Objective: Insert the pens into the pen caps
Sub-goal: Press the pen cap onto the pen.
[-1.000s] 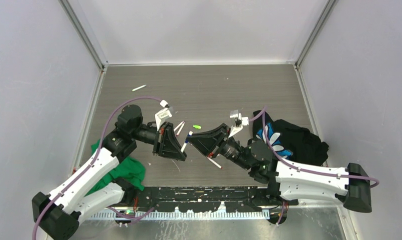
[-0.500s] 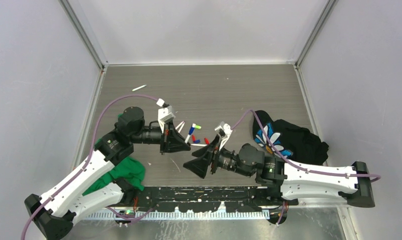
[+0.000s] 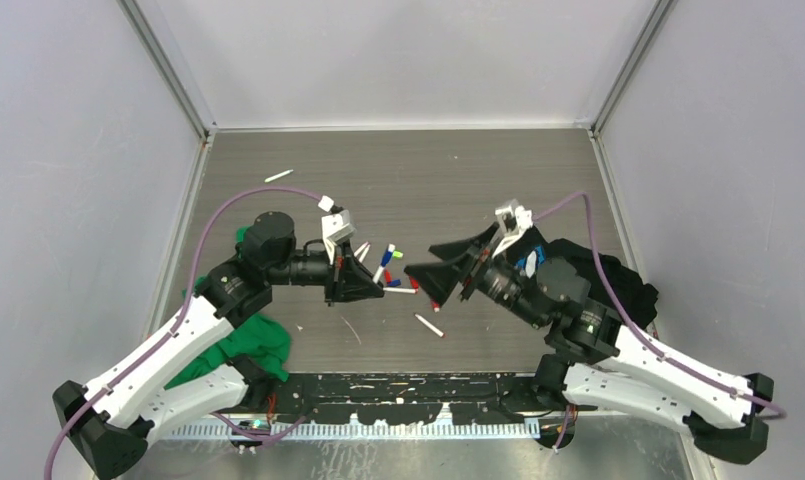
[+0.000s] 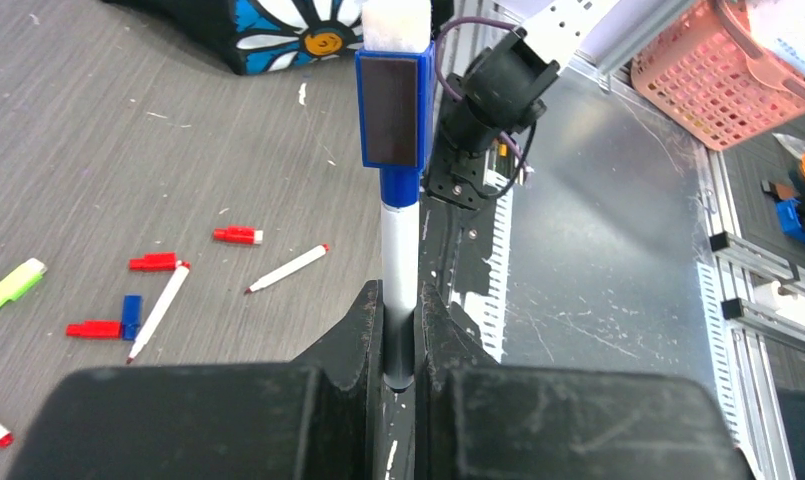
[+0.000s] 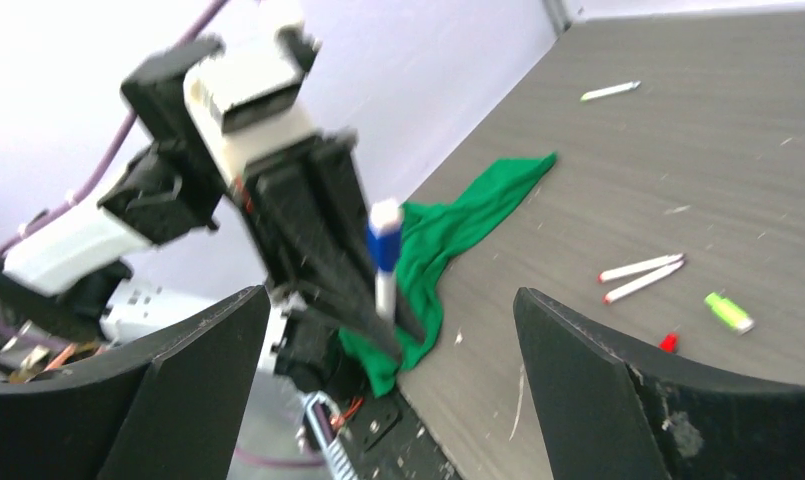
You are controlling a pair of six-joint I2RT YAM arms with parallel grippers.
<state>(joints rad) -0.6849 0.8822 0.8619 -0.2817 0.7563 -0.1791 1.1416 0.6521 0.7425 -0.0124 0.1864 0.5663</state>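
My L jaws (image 4: pixel 400 305) clamped on pen (image 4: pixel 400 250), blue cap (image 4: pixel 393 110) on, axis angled away from my R jaws (image 3: pixel 440 272), which are wide apart, empty. Loose pens (image 4: pixel 288 268) + caps (image 4: pixel 153 262) on counter (image 4: pixel 128 130) btwn arms.

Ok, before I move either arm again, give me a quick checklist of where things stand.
1. Left gripper shut on the pen: ok.
2. Blue cap on that pen's end: ok; fully pushed home: cannot tell.
3. Right gripper open and empty: ok.
4. Grippers apart, not touching: ok.
5. All pens capped: not ok; red-tipped pens lie uncapped on the table near loose red caps and a lime green cap.
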